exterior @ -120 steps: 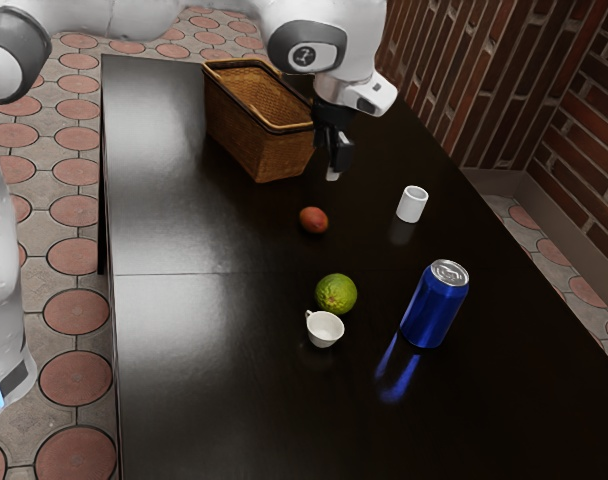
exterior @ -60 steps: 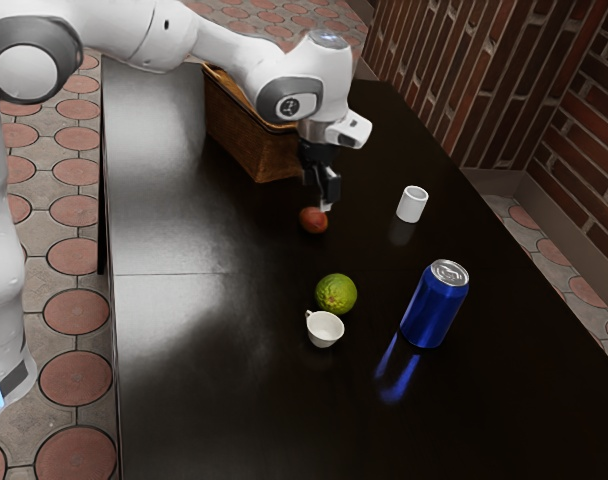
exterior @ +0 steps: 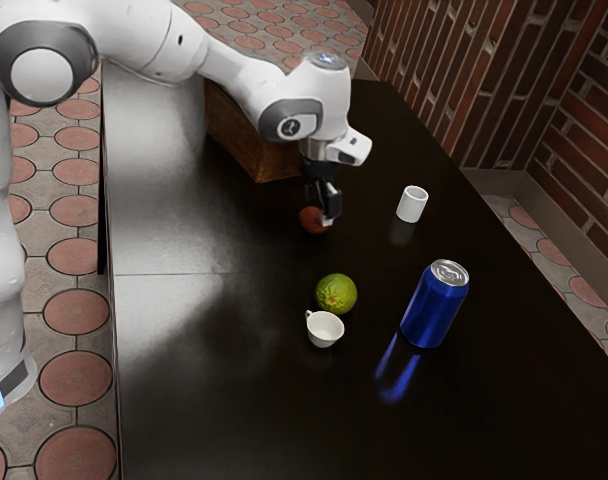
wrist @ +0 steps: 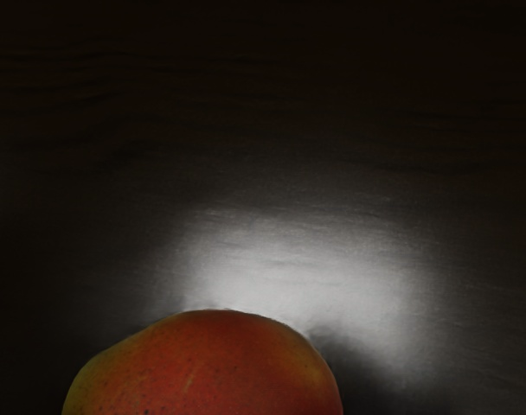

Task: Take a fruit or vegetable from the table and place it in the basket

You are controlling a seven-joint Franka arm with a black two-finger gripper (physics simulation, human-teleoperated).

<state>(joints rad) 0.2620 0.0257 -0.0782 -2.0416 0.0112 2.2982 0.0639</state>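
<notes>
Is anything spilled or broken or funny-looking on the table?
Nothing stands out: the blue can, teacup and white cup stand upright, I see no spill, and the lime and red fruit show no damage.

The white, grey-jointed arm (exterior: 144, 35) reaches in from the exterior view's upper left, its black two-finger claw (exterior: 322, 213) pointing down at a small, oval, reddish-orange fruit (exterior: 310, 221) and partly covering it. Behind the arm, a brown woven basket (exterior: 249, 142) stands partly hidden on the dark, glossy counter (exterior: 214, 440). A round green fruit (exterior: 336, 294) sits by a small white handled teacup (exterior: 325, 330). Toward the exterior view's right stand a shiny blue cylindrical can (exterior: 433, 308), upright, and a plain white cylindrical cup (exterior: 412, 205).
</notes>
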